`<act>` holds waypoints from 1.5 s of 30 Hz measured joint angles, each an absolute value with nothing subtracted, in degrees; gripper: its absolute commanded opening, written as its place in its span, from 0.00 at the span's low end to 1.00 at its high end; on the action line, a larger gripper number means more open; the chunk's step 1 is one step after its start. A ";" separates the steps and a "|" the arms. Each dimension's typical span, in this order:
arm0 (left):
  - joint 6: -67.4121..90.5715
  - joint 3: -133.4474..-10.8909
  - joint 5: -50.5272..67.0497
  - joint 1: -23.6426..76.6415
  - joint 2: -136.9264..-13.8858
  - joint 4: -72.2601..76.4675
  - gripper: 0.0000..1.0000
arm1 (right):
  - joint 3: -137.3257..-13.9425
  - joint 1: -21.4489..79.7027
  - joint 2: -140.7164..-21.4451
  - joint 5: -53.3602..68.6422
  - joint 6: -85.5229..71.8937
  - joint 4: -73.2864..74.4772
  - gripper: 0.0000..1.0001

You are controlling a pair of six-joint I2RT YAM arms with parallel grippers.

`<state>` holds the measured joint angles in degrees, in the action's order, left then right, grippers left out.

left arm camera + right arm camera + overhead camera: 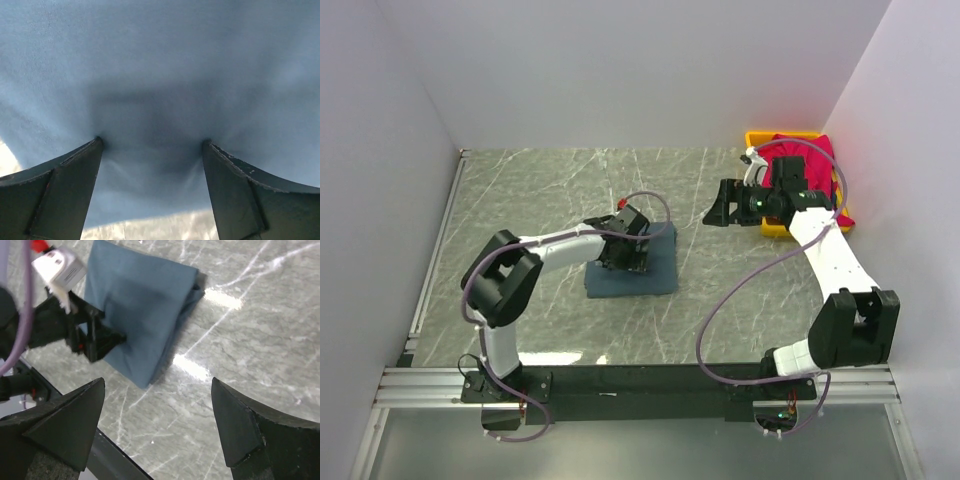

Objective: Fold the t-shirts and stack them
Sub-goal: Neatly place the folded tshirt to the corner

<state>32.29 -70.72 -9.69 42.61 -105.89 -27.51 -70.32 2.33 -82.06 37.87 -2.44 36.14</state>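
Observation:
A dark slate-blue t-shirt (657,273) lies folded into a small rectangle at the table's middle. My left gripper (625,256) stands open on top of it, both fingertips (97,142) touching the flat cloth (160,60), and no fold is pinched between them. The crimson red t-shirt (812,160) sits bunched in the yellow bin at the back right. Left of the bin, my right gripper (720,212) hangs open above bare table, with nothing between its fingers (90,405). In the right wrist view, the blue t-shirt (145,305) lies ahead with the left arm's gripper (87,335) on it.
The yellow bin (756,138) stands against the right wall at the back. A white wall closes off the far side, and a metal rail (430,270) runs along the table's left edge. The arms' black base bar (650,380) spans the near edge.

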 measured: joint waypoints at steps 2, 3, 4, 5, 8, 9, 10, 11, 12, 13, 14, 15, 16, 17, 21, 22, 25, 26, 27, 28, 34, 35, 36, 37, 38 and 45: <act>32.71 -70.89 -10.04 41.74 -107.70 -27.16 0.86 | -69.69 2.26 -80.99 37.23 -1.98 36.36 0.93; 32.77 -71.33 -9.96 41.10 -107.90 -27.14 0.87 | -69.63 2.20 -80.75 37.04 -1.80 36.62 0.93; 32.77 -71.42 -10.20 40.36 -108.18 -26.63 0.87 | -69.63 2.07 -80.66 37.01 -1.74 36.75 0.94; 32.69 -71.83 -10.13 39.27 -108.75 -26.61 0.87 | -69.63 1.96 -80.66 36.93 -1.39 36.88 0.94; 32.03 -73.54 -9.72 35.18 -110.15 -26.04 0.87 | -69.63 1.52 -80.99 36.93 -0.30 37.87 0.94; 31.64 -73.97 -9.80 33.54 -110.54 -25.69 0.84 | -69.63 1.32 -81.12 36.95 -0.05 38.19 0.94; 30.85 -74.54 -9.82 31.29 -111.02 -25.45 0.73 | -69.63 1.17 -81.28 37.08 0.08 38.41 0.95; 30.20 -74.96 -9.89 29.91 -111.44 -25.17 0.72 | -69.63 1.04 -81.45 37.12 0.12 38.54 0.95; 29.17 -75.46 -9.76 26.83 -111.79 -25.26 0.81 | -69.63 0.86 -81.69 37.19 0.19 38.61 0.95; 28.18 -76.03 -9.67 24.77 -112.09 -25.47 0.81 | -69.65 0.73 -81.97 37.39 0.30 38.63 0.95; 27.24 -76.53 -9.80 22.41 -112.42 -25.67 0.81 | -69.65 0.69 -82.32 37.58 0.34 38.65 0.95; 26.26 -76.95 -9.96 20.53 -112.73 -26.00 0.82 | -69.76 0.69 -82.72 37.80 0.47 38.76 0.95; 25.21 -77.34 -10.04 18.41 -112.92 -26.39 0.82 | -69.87 0.69 -83.07 38.06 0.56 38.87 0.95; 23.97 -77.76 -9.91 16.32 -113.12 -26.92 0.82 | -70.11 0.69 -83.55 38.35 0.71 39.11 0.95; 18.33 -79.22 -9.76 8.67 -113.91 -28.40 0.86 | -70.17 0.67 -84.14 39.03 1.10 39.66 0.96; 16.25 -79.53 -9.72 6.42 -114.10 -28.34 0.86 | -70.17 0.67 -84.14 39.16 1.17 39.75 0.96; 9.98 -80.38 -9.28 0.78 -114.69 -27.68 0.88 | -70.17 0.64 -84.16 39.68 1.23 39.90 0.96; 7.49 -80.97 -9.13 -1.30 -115.13 -27.29 0.88 | -70.17 0.64 -84.18 39.86 1.26 39.92 0.96; 4.69 -81.91 -9.10 -3.55 -115.85 -26.94 0.88 | -70.17 0.62 -84.18 40.07 1.34 39.92 0.96; 2.26 -83.02 -8.86 -5.58 -116.62 -26.68 0.88 | -70.17 0.62 -84.20 40.18 1.37 39.92 0.96; -7.07 -88.29 -8.49 -12.64 -120.27 -25.23 0.88 | -70.17 0.60 -84.47 40.66 1.39 40.16 0.97; -8.01 -88.62 -8.47 -13.10 -120.38 -25.10 0.89 | -70.19 0.60 -84.51 40.69 1.39 40.32 0.97; -8.67 -88.75 -8.47 -13.30 -120.42 -25.10 0.90 | -70.19 0.60 -84.55 40.77 1.41 40.45 0.96; -8.97 -88.77 -8.45 -13.32 -120.42 -25.12 0.90 | -70.24 0.60 -84.55 40.88 1.43 40.66 0.97; -9.39 -88.88 -8.49 -13.32 -120.40 -25.19 0.90 | -70.32 0.60 -84.55 41.01 1.45 40.93 0.97; -8.86 -88.66 -8.47 -13.32 -117.78 -29.32 0.94 | -71.20 0.60 -84.55 41.69 1.58 41.47 0.97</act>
<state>-8.86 -88.66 -8.47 -13.32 -117.78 -29.32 -71.20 0.60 -84.55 41.69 1.58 41.47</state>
